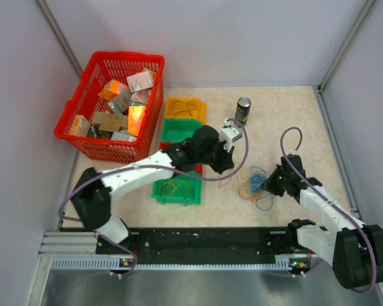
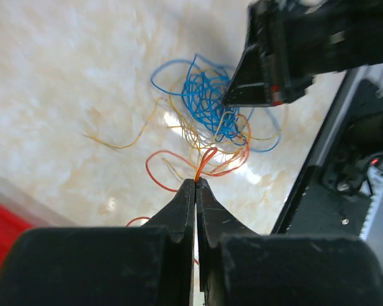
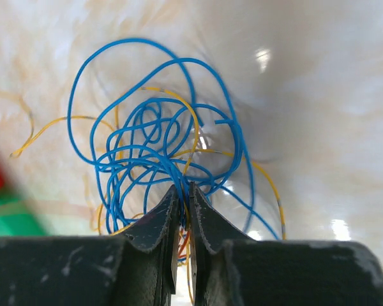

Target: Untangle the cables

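Note:
The cables (image 1: 255,183) lie as one tangle of blue, orange and yellow wire on the beige tabletop between the two grippers. My left gripper (image 2: 196,181) is shut on an orange cable (image 2: 206,160) at the tangle's near side; it sits left of the tangle in the top view (image 1: 226,167). My right gripper (image 3: 183,189) is shut on a bunch of blue cable (image 3: 147,137), with yellow and orange strands running between the jaws; it sits at the tangle's right side in the top view (image 1: 268,185). Its black fingers (image 2: 255,83) touch the blue knot (image 2: 204,95) in the left wrist view.
A red basket (image 1: 89,137) of small packs stands at the back left. Yellow (image 1: 185,108), green (image 1: 175,131), red and green (image 1: 175,197) small bins run in a row left of the tangle, with wires in the yellow and near green ones. A dark can (image 1: 243,110) stands behind.

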